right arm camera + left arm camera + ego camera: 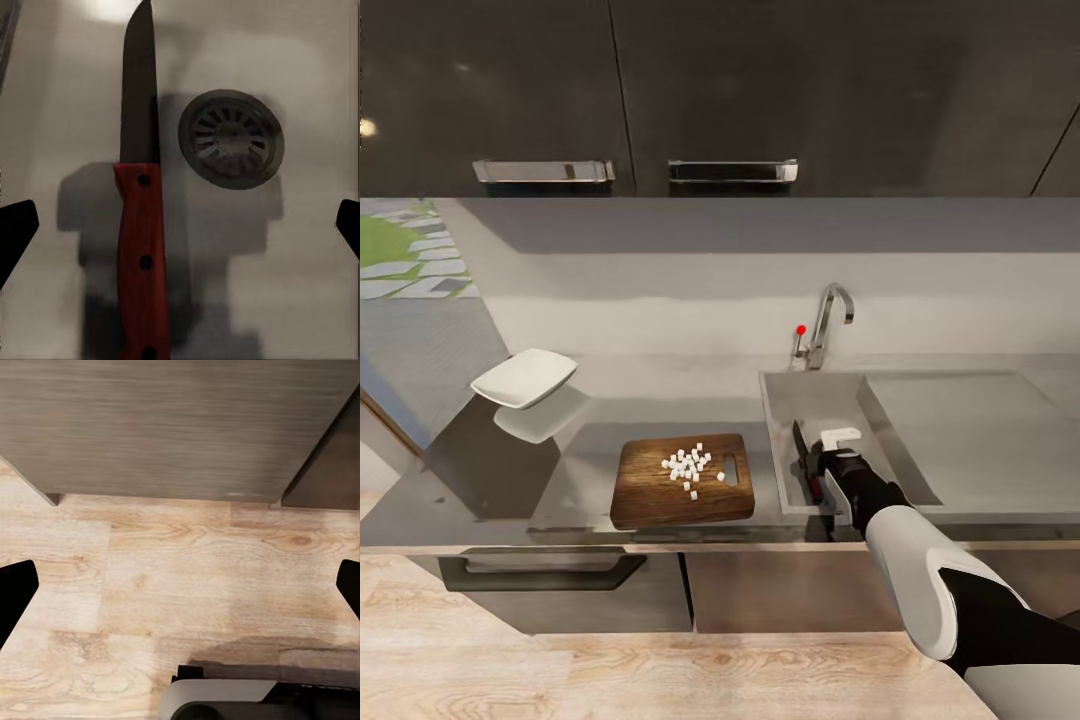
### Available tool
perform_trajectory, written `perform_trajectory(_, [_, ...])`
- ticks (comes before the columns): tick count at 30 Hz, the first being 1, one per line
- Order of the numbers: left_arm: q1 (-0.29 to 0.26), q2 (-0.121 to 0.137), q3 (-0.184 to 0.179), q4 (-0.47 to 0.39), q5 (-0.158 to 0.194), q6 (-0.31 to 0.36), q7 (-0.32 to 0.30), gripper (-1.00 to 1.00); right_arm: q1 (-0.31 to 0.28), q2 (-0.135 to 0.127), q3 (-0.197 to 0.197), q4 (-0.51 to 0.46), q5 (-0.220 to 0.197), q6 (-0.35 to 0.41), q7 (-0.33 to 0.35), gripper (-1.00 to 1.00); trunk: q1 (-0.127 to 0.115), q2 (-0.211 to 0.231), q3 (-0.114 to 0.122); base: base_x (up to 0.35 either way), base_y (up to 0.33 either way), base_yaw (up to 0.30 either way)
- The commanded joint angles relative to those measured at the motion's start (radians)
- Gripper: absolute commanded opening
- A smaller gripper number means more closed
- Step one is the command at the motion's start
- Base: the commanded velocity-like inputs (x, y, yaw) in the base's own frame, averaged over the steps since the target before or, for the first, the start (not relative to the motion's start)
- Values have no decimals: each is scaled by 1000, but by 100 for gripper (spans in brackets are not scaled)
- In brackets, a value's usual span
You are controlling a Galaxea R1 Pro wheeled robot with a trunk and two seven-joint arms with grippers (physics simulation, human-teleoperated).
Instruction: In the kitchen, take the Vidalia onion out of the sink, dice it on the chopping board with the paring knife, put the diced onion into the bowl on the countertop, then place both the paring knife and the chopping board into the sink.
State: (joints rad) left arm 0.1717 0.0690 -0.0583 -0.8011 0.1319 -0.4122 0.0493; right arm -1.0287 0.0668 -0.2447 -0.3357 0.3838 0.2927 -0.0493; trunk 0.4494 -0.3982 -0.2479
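Note:
The brown chopping board (650, 492) lies on the grey countertop (610, 405) with the diced onion (688, 465) in small white cubes piled on it. A white bowl (525, 378) stands to the board's far left, with nothing in it that I can see. To the right is the sink (785, 395). The paring knife (139, 225), red-handled, lies flat on the basin floor beside the round drain (231, 139). My right gripper (822, 462) hangs open over the knife, fingers spread well clear of it. My left gripper (180, 589) is open above the wooden floor.
The chrome tap (828, 320) with a red dot rises behind the basin, and the flat drainboard (970, 430) stretches to its right. Dark wall cabinets (660, 90) hang overhead. Below the worktop is a drawer handle (540, 572). A cabinet front (172, 427) faces the left wrist.

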Motion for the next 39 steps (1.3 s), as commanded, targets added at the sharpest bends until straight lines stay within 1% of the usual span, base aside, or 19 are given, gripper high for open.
perform_trajectory(1, [0, 2, -6, -1, 9, -2, 5, 100, -1, 2, -4, -6, 4, 5, -1, 100, 1, -2, 0, 0, 0, 0])
perform_trajectory(4, [0, 2, -6, 0, 9, -2, 5, 100, -1, 2, -4, -31, 4, 5, -1, 100, 1, -2, 4, 0, 0, 0])
perform_trajectory(8, [0, 2, -6, 0, 9, -2, 5, 100, -1, 2, -3, -104, 4, 4, -1, 100, 1, -2, 11, 0, 0, 0])
perform_trajectory(9, [0, 2, -6, 2, 9, -2, 5, 100, -1, 2, -2, -135, 4, 3, 1, 100, 1, -2, 13, 0, 0, 0])
perform_trajectory(14, [0, 1, -5, 12, 9, -2, 4, 100, 1, 1, -2, -217, 7, 6, 108, 100, 1, -2, 21, 0, 0, 0])
perform_trajectory(18, [0, 0, -5, 13, 9, -2, 4, 100, 13, 7, -1, -338, 7, 16, 127, 100, 1, -2, 27, 0, 0, 0])
perform_trajectory(19, [0, 0, -5, 13, 9, -2, 4, 100, 24, 10, 0, -375, 7, 22, 128, 100, 1, -2, 29, 0, 0, 0])
perform_trajectory(22, [0, 0, -5, 14, 9, -2, 4, 100, 83, 16, 1, -504, 6, 71, 129, 100, 1, -2, 33, 0, 0, 0])
perform_trajectory(23, [0, 0, -5, 14, 9, -2, 4, 100, 115, 22, 2, -575, 5, 104, 130, 100, 1, -2, 35, 0, 0, 0])
perform_trajectory(24, [0, 0, -5, 14, 9, -2, 4, 100, 150, 37, 2, -652, 5, 145, 131, 100, 1, -2, 37, 0, 0, 0])
perform_trajectory(25, [0, 0, -5, 14, 9, -2, 4, 100, 173, 51, 2, -704, 5, 173, 134, 100, 1, -2, 38, 0, 0, 0])
perform_trajectory(26, [0, 0, -5, 14, 9, -2, 4, 100, 222, 78, 2, -808, 6, 217, 148, 100, 1, -2, 40, 0, 0, 0])
perform_trajectory(27, [0, 0, -5, 14, 9, -2, 4, 100, 261, 90, 2, -883, 6, 242, 163, 100, 1, -2, 42, 0, 0, 0])
perform_trajectory(28, [0, 0, -5, 14, 9, -2, 4, 100, 284, 94, 2, -928, 6, 260, 173, 100, 1, -2, 43, 0, 0, 0])
perform_trajectory(30, [0, 0, -5, 14, 9, -2, 4, 100, 330, 104, 3, -1031, 6, 324, 204, 100, 1, -2, 46, 0, 0, 0])
perform_trajectory(31, [0, 0, -5, 14, 9, -2, 4, 100, 342, 106, 3, -1060, 6, 347, 221, 100, 1, -2, 48, -5, 0, 0])
perform_trajectory(33, [0, 0, -5, 16, 9, -2, 4, 100, 352, 108, 3, -1082, 6, 365, 240, 100, 1, -2, 51, -108, 66, 0])
perform_trajectory(39, [0, -1, -3, 33, 9, -2, 4, 100, 355, 108, 4, -1087, 6, 371, 247, 100, 1, -2, 61, -227, 191, 0])
